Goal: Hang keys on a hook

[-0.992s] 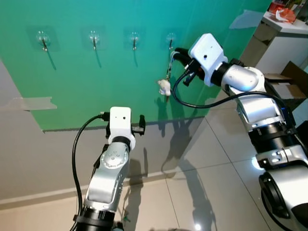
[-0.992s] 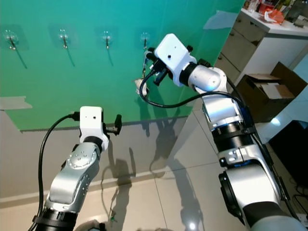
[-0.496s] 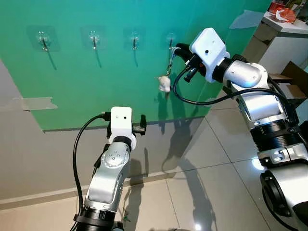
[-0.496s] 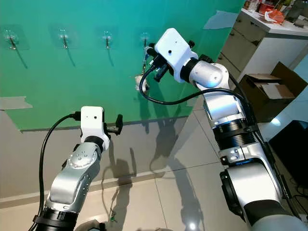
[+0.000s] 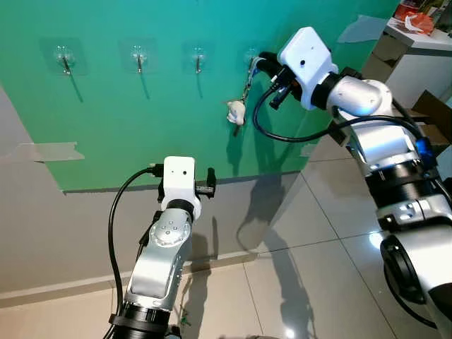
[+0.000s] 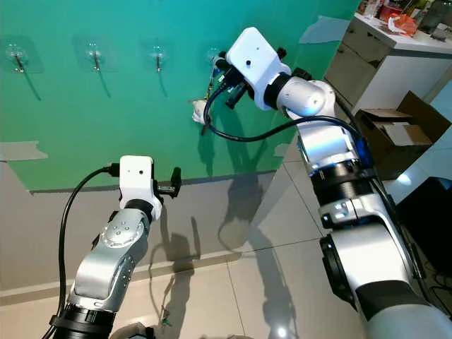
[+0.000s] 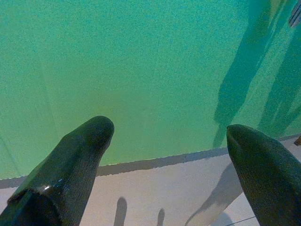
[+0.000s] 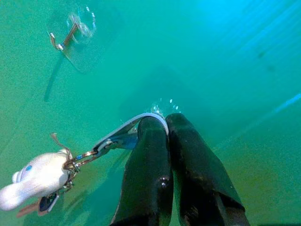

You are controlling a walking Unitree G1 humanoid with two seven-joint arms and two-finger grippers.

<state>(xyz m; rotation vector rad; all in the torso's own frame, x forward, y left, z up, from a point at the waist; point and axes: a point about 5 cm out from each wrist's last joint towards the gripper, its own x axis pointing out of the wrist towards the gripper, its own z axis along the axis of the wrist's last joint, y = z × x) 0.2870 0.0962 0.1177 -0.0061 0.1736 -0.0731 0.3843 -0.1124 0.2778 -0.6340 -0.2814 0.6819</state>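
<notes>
Green wall [image 5: 176,127] held four hooks. Right tool [image 8: 164,123] pinched the keys [image 5: 236,111] beside the last hook [image 5: 251,56]; it should lift the ring slowly over.

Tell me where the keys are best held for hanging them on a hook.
By the grey loop at the top, from the side away from the wall, as the right gripper does, shut on it. The white charm and keys then dangle below, leaving the loop free for the hook.
</notes>
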